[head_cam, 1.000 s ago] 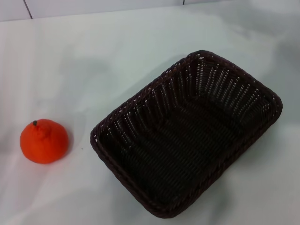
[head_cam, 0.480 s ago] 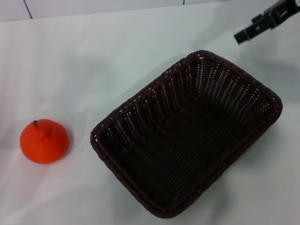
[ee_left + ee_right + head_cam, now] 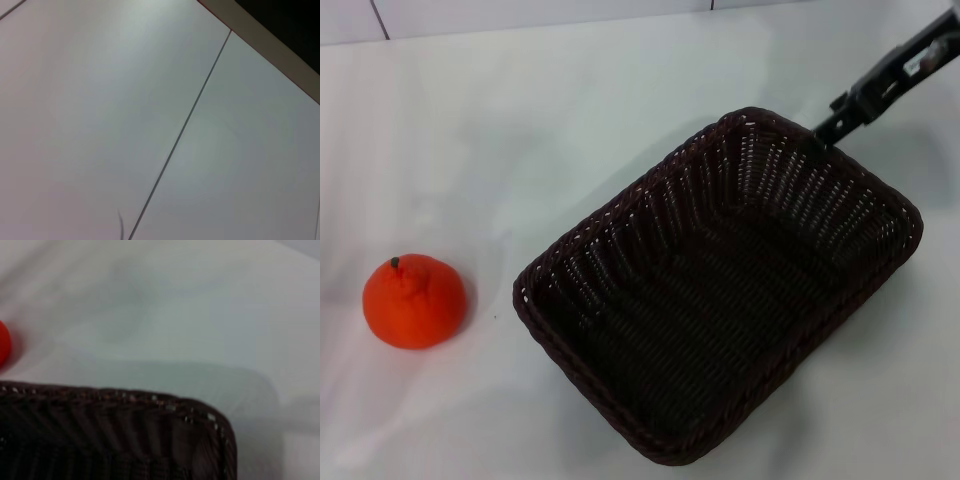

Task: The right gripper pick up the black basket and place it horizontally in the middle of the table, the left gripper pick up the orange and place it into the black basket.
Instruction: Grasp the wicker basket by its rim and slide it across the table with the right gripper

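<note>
The black basket [image 3: 720, 290] lies at an angle on the white table [image 3: 570, 120], right of centre in the head view. Its rim and a rounded corner show in the right wrist view [image 3: 150, 405]. The orange [image 3: 414, 301] sits on the table at the left, apart from the basket; a sliver of it shows in the right wrist view [image 3: 3, 345]. My right gripper [image 3: 828, 128] reaches in from the upper right, its tip at the basket's far rim. My left gripper is out of view; its wrist view shows white wall panels [image 3: 100, 100].
A dark seam [image 3: 180, 135] runs between wall panels in the left wrist view, and the panelled wall's edge [image 3: 260, 35] shows with darkness beyond. A wall line [image 3: 520, 25] runs along the table's far side.
My right gripper came into the head view from the upper right and moved down and left to the basket's far rim. The basket and the orange have not moved.
</note>
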You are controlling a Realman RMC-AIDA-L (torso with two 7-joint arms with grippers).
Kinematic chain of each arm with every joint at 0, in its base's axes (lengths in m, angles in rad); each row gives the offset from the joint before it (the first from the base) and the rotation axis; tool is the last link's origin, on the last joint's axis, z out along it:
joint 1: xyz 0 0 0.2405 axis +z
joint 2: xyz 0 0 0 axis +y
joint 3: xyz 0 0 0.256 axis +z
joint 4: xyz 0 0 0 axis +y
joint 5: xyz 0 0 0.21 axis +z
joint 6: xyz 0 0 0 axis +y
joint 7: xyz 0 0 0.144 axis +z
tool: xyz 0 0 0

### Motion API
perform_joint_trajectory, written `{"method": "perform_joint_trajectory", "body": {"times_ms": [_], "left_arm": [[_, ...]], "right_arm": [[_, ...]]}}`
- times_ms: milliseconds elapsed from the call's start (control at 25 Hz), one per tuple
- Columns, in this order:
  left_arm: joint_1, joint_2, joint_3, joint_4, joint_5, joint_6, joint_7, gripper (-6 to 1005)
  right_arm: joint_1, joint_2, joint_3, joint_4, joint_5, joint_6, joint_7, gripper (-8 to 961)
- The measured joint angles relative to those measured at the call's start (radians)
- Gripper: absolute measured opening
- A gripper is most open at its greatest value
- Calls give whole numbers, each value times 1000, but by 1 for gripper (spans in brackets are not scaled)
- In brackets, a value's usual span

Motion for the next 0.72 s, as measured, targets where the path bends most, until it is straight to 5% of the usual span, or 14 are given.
{"method": "perform_joint_trajectory", "body": {"times_ms": [280,720], "left_arm": [[1,0,4,3,0,0,1,932],[-3,-2,15,7,0,0,4,932]], "right_arm": [[18,19,-26,135,-50,-54,-16,909],[3,29,-4,141,-61,-48,-32,423]]}}
